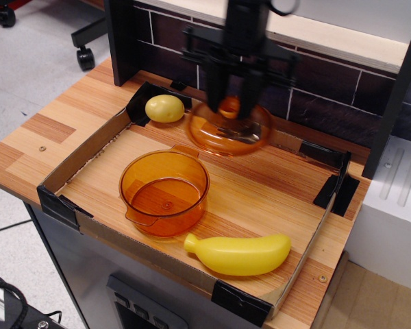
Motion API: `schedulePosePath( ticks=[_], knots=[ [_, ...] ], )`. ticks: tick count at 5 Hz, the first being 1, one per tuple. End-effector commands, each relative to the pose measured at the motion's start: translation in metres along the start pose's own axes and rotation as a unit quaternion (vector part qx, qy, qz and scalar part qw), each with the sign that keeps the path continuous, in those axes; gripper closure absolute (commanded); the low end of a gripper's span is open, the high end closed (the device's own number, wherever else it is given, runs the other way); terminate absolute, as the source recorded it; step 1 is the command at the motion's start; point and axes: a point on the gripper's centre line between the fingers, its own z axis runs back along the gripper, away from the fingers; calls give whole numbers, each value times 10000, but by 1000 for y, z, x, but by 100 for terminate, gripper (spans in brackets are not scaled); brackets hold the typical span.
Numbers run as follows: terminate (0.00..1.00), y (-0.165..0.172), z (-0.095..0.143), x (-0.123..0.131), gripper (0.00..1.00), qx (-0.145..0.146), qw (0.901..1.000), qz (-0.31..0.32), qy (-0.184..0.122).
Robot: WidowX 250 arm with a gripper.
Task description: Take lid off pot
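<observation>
Observation.image shows the black gripper (231,103) with its jaws pinched on the small centre knob of the round, shallow-domed translucent orange plastic lid (230,132), which hangs in the air near the tray's back wall. Uncovered, the deep translucent orange plastic pot (164,192) sits on the cardboard-edged wooden tray (274,188), between a yellow plastic banana (240,253) and a yellow egg-shaped toy (164,108).
</observation>
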Motion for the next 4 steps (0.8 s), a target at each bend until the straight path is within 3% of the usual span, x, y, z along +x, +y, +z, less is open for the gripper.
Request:
schedulePosePath(
  ticks=[1, 3, 4],
  knots=[
    [0, -28, -9, 11, 100, -5, 9998, 1, -187],
    [0, -45, -43, 20, 100, 263, 9995, -63, -173],
    [0, -45, -48, 22, 100, 376, 9992, 42, -108]
  ],
)
